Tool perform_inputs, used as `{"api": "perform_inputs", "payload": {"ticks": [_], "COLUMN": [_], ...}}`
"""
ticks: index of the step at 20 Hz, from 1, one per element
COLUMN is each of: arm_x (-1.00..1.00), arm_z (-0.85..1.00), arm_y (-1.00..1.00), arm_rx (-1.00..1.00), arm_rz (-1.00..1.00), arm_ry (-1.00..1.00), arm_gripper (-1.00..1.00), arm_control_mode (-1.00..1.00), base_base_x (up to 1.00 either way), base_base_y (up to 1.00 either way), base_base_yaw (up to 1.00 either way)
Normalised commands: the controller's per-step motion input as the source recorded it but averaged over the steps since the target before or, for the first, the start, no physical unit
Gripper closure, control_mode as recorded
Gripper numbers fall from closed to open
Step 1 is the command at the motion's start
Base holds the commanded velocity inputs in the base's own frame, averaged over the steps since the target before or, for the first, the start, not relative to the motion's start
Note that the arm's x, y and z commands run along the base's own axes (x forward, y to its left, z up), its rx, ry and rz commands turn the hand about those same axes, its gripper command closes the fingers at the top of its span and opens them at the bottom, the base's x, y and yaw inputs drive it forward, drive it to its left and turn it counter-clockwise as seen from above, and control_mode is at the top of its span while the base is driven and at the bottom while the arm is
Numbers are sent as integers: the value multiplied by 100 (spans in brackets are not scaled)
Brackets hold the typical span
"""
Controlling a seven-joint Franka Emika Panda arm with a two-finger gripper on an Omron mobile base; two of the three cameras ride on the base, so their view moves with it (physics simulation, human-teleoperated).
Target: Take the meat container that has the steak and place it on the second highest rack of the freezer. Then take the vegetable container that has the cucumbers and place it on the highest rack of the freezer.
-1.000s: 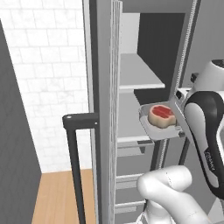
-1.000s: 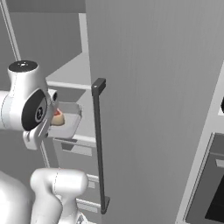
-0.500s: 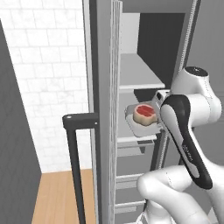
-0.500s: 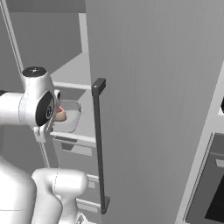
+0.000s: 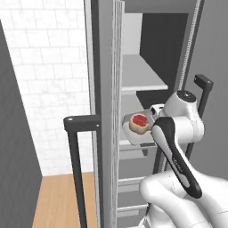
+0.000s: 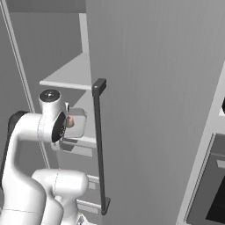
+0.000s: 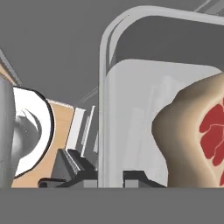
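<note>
- An open freezer (image 5: 147,49) with grey shelves (image 5: 140,75) is seen.
- A clear meat container (image 5: 139,129) is held at the freezer's opening, below the upper shelf.
- Its rim is pinched by the gripper (image 7: 111,177).
- A steak (image 7: 197,135) lies inside.

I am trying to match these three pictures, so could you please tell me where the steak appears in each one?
Left base view: the steak sits centre, in its container just left of the arm.
Right base view: a sliver of steak shows left of centre, beside the arm's joint.
Hand view: the steak is at the right edge.
Shared landmark: the meat container beneath it.
</note>
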Motion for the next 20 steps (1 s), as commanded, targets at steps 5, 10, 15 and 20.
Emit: {"api": "perform_inputs", "payload": {"ticks": [5, 10, 15, 20], "arm_x": [84, 75, 65, 66], "arm_z": [-20, -17, -19, -14], "arm_y": [0, 0, 0, 1], "arm_rx": [1, 0, 0, 0], "arm_rz": [0, 0, 0, 0], "arm_ry": [-11, 0, 0, 0], "arm_gripper": [100, 100, 100, 100], "arm_control_mode": [-100, -100, -100, -100], "base_base_x": [0, 0, 0, 0], "base_base_y": [0, 0, 0, 0], "base_base_yaw": [0, 0, 0, 0]}}
